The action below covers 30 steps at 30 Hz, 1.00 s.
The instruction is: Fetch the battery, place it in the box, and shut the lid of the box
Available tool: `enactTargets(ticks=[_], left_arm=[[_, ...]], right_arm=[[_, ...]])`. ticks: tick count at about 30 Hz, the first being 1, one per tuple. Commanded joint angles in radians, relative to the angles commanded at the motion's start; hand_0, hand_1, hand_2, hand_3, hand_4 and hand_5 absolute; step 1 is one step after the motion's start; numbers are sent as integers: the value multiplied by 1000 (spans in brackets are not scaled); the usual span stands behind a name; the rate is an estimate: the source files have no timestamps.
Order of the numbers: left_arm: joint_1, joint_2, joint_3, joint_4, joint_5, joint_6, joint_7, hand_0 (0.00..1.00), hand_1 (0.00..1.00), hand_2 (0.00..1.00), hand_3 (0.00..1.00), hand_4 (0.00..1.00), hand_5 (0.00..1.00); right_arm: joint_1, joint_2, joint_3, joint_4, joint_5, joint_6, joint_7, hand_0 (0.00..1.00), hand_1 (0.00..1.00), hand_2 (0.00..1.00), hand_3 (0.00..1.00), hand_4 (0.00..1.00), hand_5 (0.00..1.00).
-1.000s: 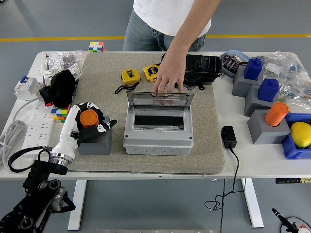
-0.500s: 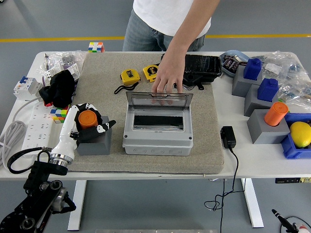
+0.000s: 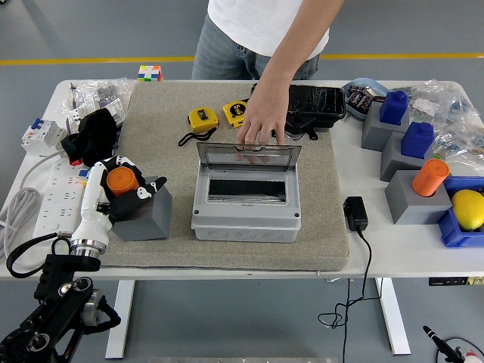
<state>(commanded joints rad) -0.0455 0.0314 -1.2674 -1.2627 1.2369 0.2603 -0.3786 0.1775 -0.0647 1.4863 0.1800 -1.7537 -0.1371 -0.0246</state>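
Note:
An orange cylindrical battery [image 3: 120, 180] is at the mat's left edge, and my left hand [image 3: 122, 190] is shut on it with white and black fingers wrapped around it. Its grey holder block [image 3: 147, 218] is right below and looks tilted. The fingers hide whether the battery's base is still in the block. The grey box [image 3: 246, 221] stands mid-mat with its clear lid [image 3: 248, 156] upright. A person's hand [image 3: 262, 125] rests on the lid's top edge from the far side. My right hand is at the bottom-right corner of the view.
Two yellow tape measures [image 3: 203, 119] and a black pack [image 3: 315, 103] lie behind the box. A black adapter [image 3: 355, 213] sits to its right. Grey blocks with blue batteries [image 3: 394, 107] and an orange one [image 3: 429, 178] stand at the right. A power strip [image 3: 51, 190] and a colour cube [image 3: 91, 178] lie at the left.
My left hand has pulled the orange battery left and slightly up. The grey holder block has shifted left with it and tipped. The person's hand stays on the lid.

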Motion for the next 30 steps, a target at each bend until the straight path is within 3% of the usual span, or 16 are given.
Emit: enactTargets(ticks=[1, 7, 23, 30], left_arm=[[0, 0, 0, -1, 0, 0, 1, 8, 2, 12, 2, 941, 159], [0, -2, 4, -1, -2, 5, -1, 8, 2, 7, 2, 914, 137], [-6, 0, 14, -20, -11, 35, -12, 10, 2, 6, 2, 898, 130], [-8, 11, 22, -68, 25, 51, 3, 11, 2, 7, 2, 891, 127]], right_arm=[[0, 0, 1, 0, 0, 0, 0, 943, 921, 842, 823, 998, 998], [1, -1, -1, 0, 2, 0, 0, 944, 920, 842, 822, 998, 998], [1, -1, 0, 0, 0, 0, 1, 944, 920, 842, 822, 998, 998], [1, -1, -3, 0, -1, 1, -1, 944, 921, 842, 822, 998, 998]])
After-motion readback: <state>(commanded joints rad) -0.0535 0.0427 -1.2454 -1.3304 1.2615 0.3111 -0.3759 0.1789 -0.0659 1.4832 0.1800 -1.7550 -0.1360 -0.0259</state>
